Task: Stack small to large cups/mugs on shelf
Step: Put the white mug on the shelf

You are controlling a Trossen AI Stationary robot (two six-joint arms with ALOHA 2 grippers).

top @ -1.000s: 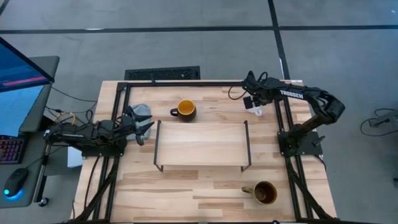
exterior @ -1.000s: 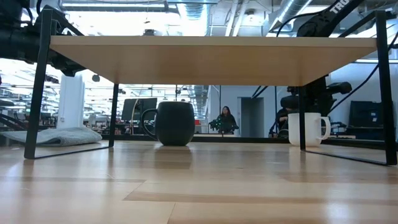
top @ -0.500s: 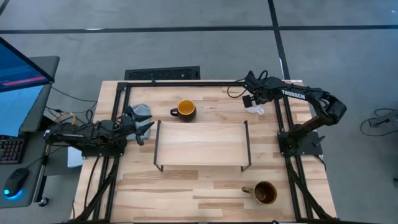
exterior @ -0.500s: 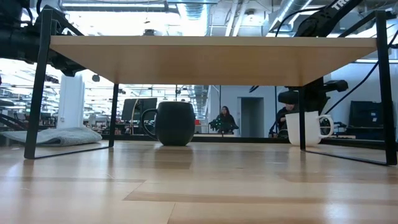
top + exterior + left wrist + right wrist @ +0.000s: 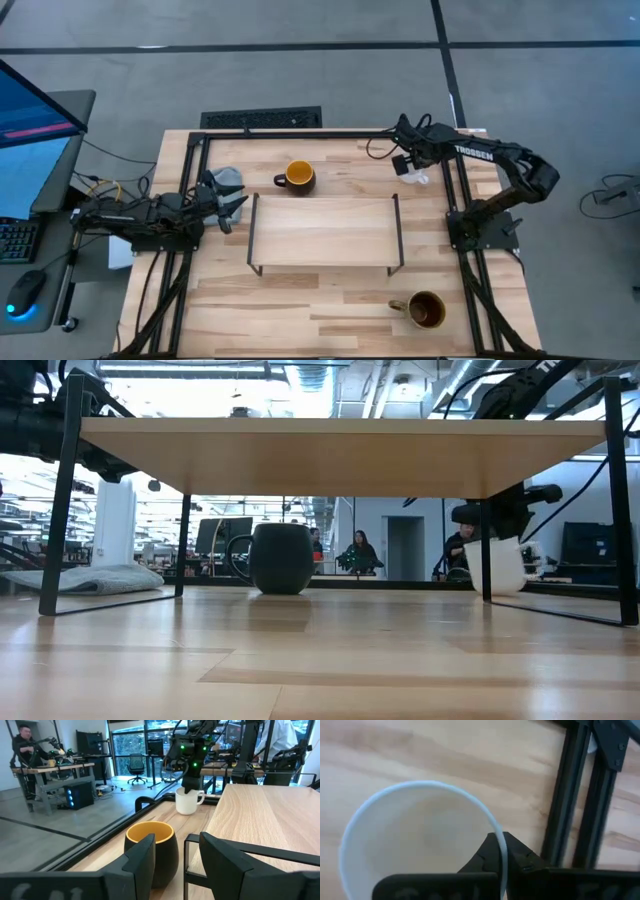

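Observation:
The small white mug is at the table's far right, tilted in the low view, with my right gripper shut on it. The dark mug with a yellow inside stands on the table beyond the shelf. The olive-brown mug stands on the table near the front right. My left gripper is open and empty at the table's left. It points at the dark mug, which stands farther off. My right gripper pinches the white mug's rim, one finger inside the mug and one outside. The fingers come from above, pointing down. The mug hangs tilted; I cannot tell whether its base edge still touches the table.
A grey cloth lies on the table's left by my left gripper. The shelf's black wire legs stand close to the white mug. A black frame rail runs beside the mug. People show in the room behind the table.
My right gripper has gone up a little with the white mug. The mug stood upright on the table and is now tilted and raised slightly.

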